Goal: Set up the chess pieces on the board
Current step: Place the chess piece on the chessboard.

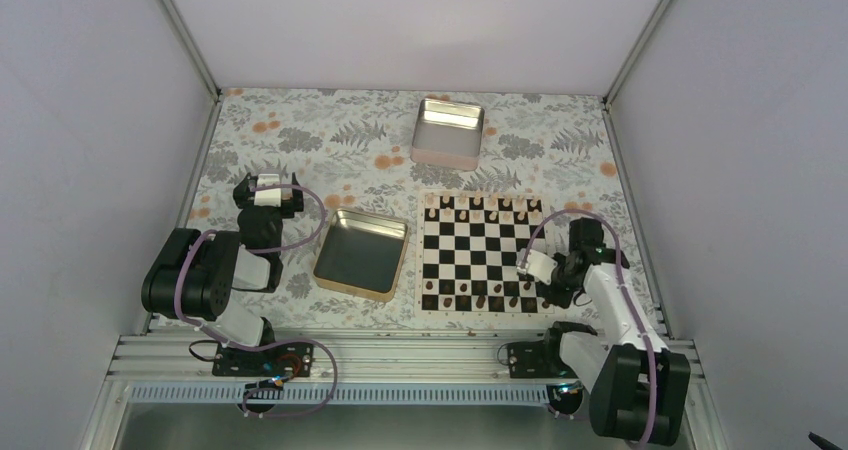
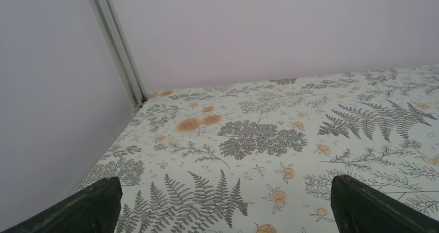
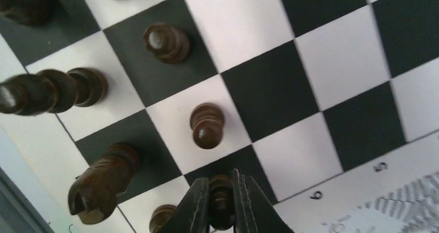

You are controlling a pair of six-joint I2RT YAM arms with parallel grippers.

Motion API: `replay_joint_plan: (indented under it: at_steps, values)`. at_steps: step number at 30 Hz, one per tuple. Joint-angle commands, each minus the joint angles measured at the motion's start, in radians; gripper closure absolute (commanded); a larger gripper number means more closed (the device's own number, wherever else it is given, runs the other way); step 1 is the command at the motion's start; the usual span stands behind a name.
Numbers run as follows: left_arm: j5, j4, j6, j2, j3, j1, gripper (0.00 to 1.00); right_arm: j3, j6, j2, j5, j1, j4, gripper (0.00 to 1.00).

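The black-and-white chessboard [image 1: 478, 252] lies right of centre. Dark brown chess pieces [image 1: 478, 295] stand along its near edge, with pale pieces along the far edge. My right gripper [image 1: 533, 278] is over the board's near right corner. In the right wrist view it [image 3: 221, 191] is shut on a dark brown pawn [image 3: 221, 199], held over a black square. A dark pawn [image 3: 207, 125], another pawn [image 3: 165, 42] and a knight [image 3: 101, 181] stand close by. My left gripper [image 1: 268, 183] is open and empty over the patterned cloth at far left; its fingertips [image 2: 101, 204] show at the frame's bottom corners.
A gold-rimmed tray [image 1: 362, 253] lies left of the board. A silver tin [image 1: 448, 132] stands at the back centre. White walls enclose the table on three sides. The board's edge number 6 [image 3: 316, 194] is beside the right gripper.
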Motion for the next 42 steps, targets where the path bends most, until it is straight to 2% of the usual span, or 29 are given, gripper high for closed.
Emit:
replay_joint_plan:
  at_steps: [1,33,42]
  values:
    - [0.013,0.046,-0.005,0.005,0.001,-0.001,0.00,-0.037,-0.073,0.024,-0.045,-0.012,0.055,0.90]
    - [0.015,0.047,-0.004,0.005,0.001,0.000,0.00,-0.007,-0.088,0.108,-0.023,-0.063,0.115,0.90]
    - [0.015,0.045,-0.003,0.005,0.001,0.000,0.00,0.018,-0.095,0.121,-0.028,-0.073,0.115,0.72]
